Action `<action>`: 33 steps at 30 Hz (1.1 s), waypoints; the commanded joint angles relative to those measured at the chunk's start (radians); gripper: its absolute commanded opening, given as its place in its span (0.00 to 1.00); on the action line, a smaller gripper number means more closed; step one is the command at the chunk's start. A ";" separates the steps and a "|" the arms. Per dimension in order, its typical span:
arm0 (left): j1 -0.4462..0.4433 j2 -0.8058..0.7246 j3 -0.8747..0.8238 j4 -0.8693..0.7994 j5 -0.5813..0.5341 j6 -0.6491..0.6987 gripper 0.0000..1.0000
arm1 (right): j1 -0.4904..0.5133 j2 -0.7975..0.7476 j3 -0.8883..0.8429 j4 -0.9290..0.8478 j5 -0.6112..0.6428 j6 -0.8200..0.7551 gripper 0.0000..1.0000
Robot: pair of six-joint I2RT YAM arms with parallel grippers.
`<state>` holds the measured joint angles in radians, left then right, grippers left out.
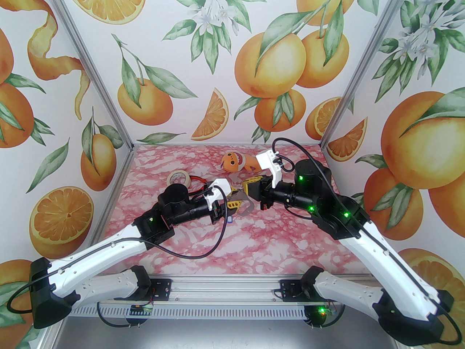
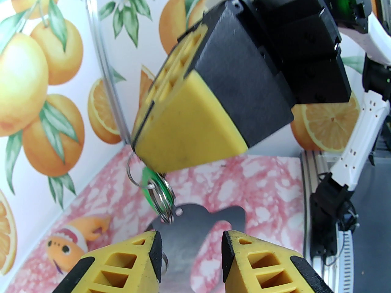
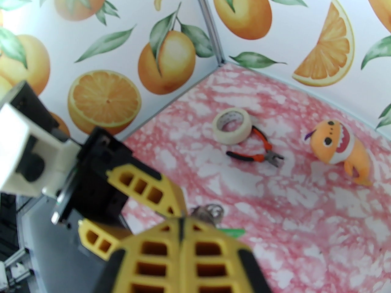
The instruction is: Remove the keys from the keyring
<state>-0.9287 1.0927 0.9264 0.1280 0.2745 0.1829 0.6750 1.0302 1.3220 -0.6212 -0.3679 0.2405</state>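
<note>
Left hand (image 2: 191,240) part open, fingers (image 2: 154,249) flanking keyring (image 2: 195,224) above tabletop (image 2: 259,179); grip uncertain. Left wrist view shows small rings (image 2: 163,200) linking it to green key (image 2: 146,179), pinched in clenched right hand (image 3: 182,220); right wrist view adds tape (image 3: 232,124), pliers (image 3: 259,154)

Keyring (image 2: 195,224): dark grey flat metal loop, raised off the table (image 2: 262,179), small rings (image 2: 165,201) at one edge. Green key (image 2: 149,184): oblong plastic tag, threaded on those rings.
</note>
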 commanded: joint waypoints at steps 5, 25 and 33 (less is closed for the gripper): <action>-0.006 -0.014 -0.014 0.113 -0.067 0.045 0.29 | 0.003 -0.027 -0.029 0.069 -0.047 0.018 0.00; -0.006 0.015 0.003 0.068 -0.060 0.075 0.20 | 0.003 -0.070 -0.065 0.139 -0.086 -0.004 0.00; -0.005 0.016 0.002 0.094 -0.050 0.084 0.12 | 0.002 -0.090 -0.089 0.149 -0.101 -0.033 0.00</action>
<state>-0.9310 1.1072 0.9245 0.1982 0.2249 0.2459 0.6746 0.9676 1.2461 -0.5316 -0.4267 0.2279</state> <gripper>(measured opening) 0.129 0.045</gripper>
